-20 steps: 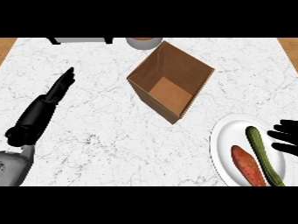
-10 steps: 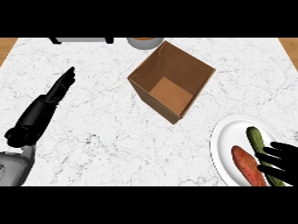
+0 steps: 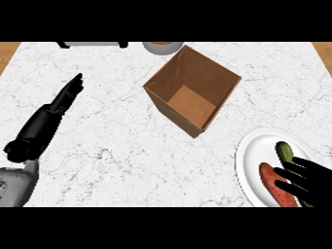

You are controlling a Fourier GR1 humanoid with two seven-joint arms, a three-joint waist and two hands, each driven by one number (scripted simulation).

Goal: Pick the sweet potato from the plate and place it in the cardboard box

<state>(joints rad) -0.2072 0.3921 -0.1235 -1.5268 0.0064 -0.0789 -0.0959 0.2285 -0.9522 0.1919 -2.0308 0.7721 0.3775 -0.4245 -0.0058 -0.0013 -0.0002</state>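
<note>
Both hands showed straight fingers: the right hand point(image 3: 318, 181), spread over the sweet potato point(image 3: 275, 185), needed to curl round it, avoiding the cucumber point(image 3: 286, 151).

Illumination is bright, even and diffuse across the white marbled surface point(image 3: 125, 146). No glare or hot spots. Shadows are faint (the cardboard box point(image 3: 192, 95) interior shows only slight shading on one wall). No motion blur; edges undistorted.
</note>
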